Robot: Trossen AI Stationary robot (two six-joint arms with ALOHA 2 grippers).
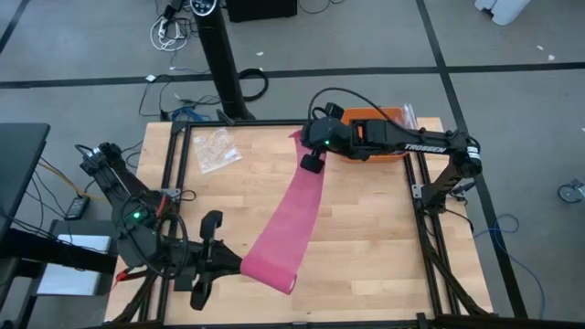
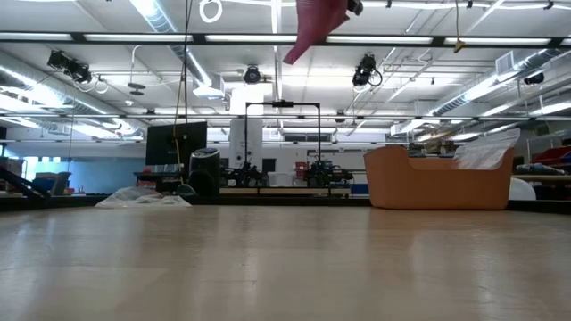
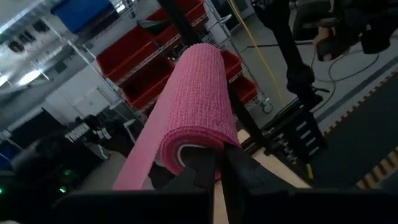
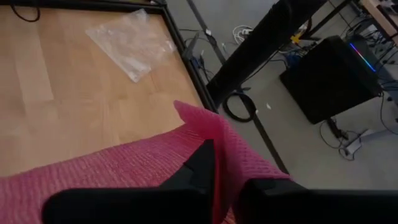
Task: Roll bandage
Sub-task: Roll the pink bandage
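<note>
Pink and stretchy, the bandage (image 1: 292, 219) hangs in the air above the wooden tabletop (image 1: 366, 247), held up between the two arms. It runs as a long flat band from the far middle of the tabletop down to the near edge. The near end is wound into a small roll (image 3: 196, 106), and the left gripper (image 3: 219, 171) has its jaws pressed together on the end of that roll. From above, the left gripper (image 1: 208, 260) sits at the near left corner of the tabletop, just beside the rolled end. The far end of the bandage (image 4: 211, 134) is a loose flat tip, and the right gripper (image 4: 227, 177) has one dark finger on each side of it, with the pink cloth between them and the jaws close together on it. From above, the right gripper (image 1: 313, 162) is up near the far edge, in the middle. In the low view only the pink tip (image 2: 317, 27) shows, high above the tabletop. A clear plastic bag (image 1: 217, 149) lies flat on the far left part of the tabletop. An orange bin (image 2: 437, 183) sits at the far right corner, under the right arm.
</note>
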